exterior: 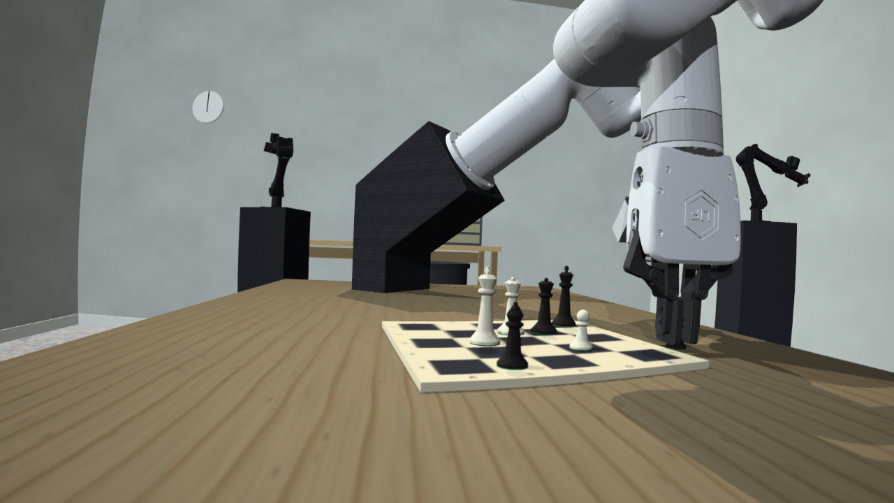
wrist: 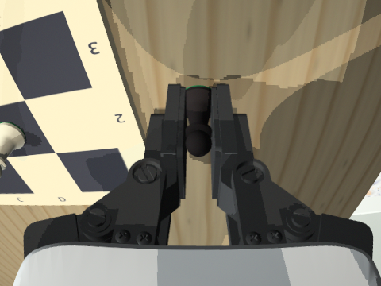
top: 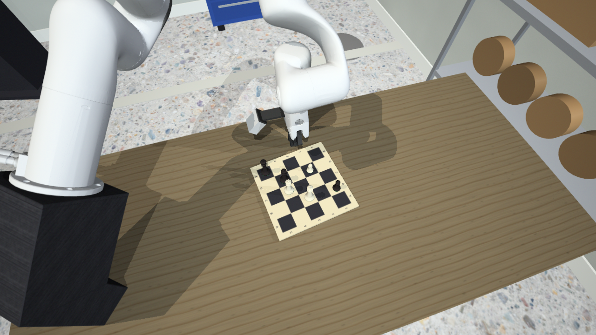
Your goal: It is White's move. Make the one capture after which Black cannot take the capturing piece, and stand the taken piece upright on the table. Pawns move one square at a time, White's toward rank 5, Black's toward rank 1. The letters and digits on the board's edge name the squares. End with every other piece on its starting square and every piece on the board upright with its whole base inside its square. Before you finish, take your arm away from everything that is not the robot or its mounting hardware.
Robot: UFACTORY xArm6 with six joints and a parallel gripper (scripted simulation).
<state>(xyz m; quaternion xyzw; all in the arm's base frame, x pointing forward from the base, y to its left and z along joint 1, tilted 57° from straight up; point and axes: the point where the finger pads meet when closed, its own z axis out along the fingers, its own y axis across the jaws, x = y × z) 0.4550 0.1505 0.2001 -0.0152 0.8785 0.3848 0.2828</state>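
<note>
A small black pawn point(wrist: 198, 121) is clamped between the dark fingers of the white-bodied gripper point(wrist: 198, 98), head toward the wrist camera, base toward the brown wooden table point(top: 416, 216). It is held upright off the cream-and-black chessboard point(top: 349, 207), just beside the edge bearing the digits 2 and 3. In the exterior view the fingertips point(exterior: 676, 331) are seen low over the wood; contact between base and table cannot be told. On the board, three black pieces and three white ones are left standing upright, among them a white pawn point(exterior: 581, 330) nearest the gripper.
</note>
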